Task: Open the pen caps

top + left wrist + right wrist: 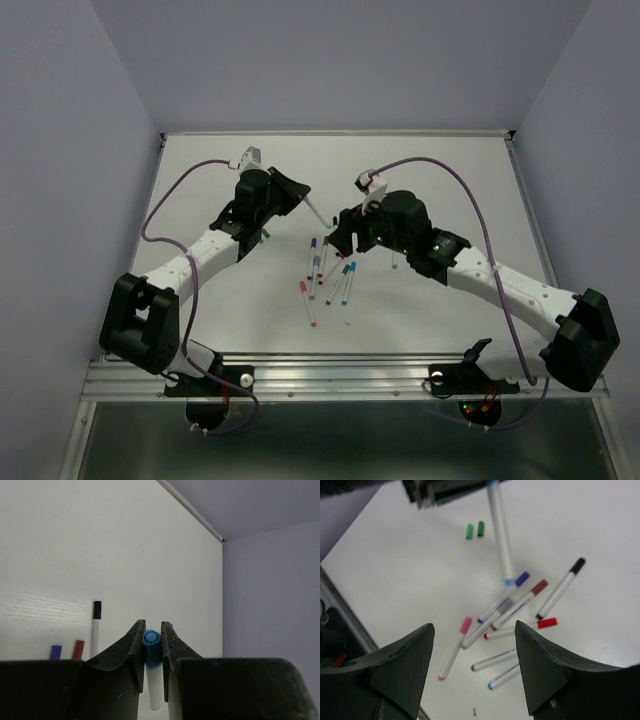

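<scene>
1. Left gripper [152, 628] is pinched narrow on a pen [155, 690], fingers squeezing the end with the blue cap [151, 639]. The cap is on.
2. That held pen hangs tilted, its light-blue far end pointing down toward the table [450, 180].
3. Right gripper [474, 626] is spread wide with nothing in it, hovering just beside the held pen's low end.
4. Loose pens [512, 607] lie scattered right under that low end, with purple, red, black and pink caps showing.
5. Two green caps [469, 531] sit by themselves near the held pen's upper half, off any barrel.
</scene>
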